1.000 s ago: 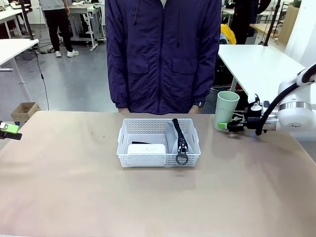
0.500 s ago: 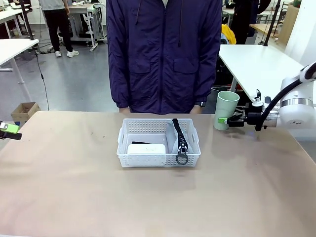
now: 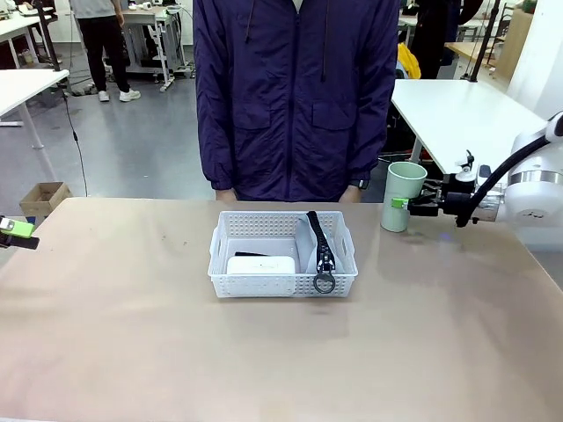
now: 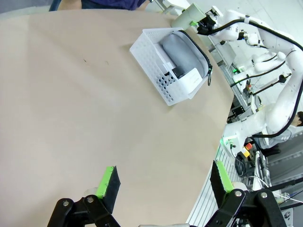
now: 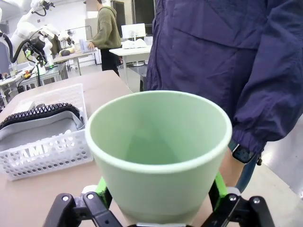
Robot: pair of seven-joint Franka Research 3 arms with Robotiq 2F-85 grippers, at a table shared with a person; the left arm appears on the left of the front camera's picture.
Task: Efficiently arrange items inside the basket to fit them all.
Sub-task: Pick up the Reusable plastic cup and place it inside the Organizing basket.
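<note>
My right gripper [image 3: 406, 206] starts to close around the smooth, tapered pale green cup [image 3: 404, 196] upright beside the white lattice-sided basket [image 3: 283, 254], which holds a soft grey pouch [image 4: 182, 53] and a white box [image 3: 260, 265]. My left gripper [image 4: 163, 182] spreads wide over bare tabletop.

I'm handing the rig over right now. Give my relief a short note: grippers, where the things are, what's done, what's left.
Right gripper: still open, starting to close around the cup, upright on the table, right of the basket.
Left gripper: open, empty, at the table's left edge.
In the basket: box at front left, pouch along the right side, its strap and ring over the front wall; something dark behind the box, too hidden to name.
Left: get the cup into the basket.
</note>
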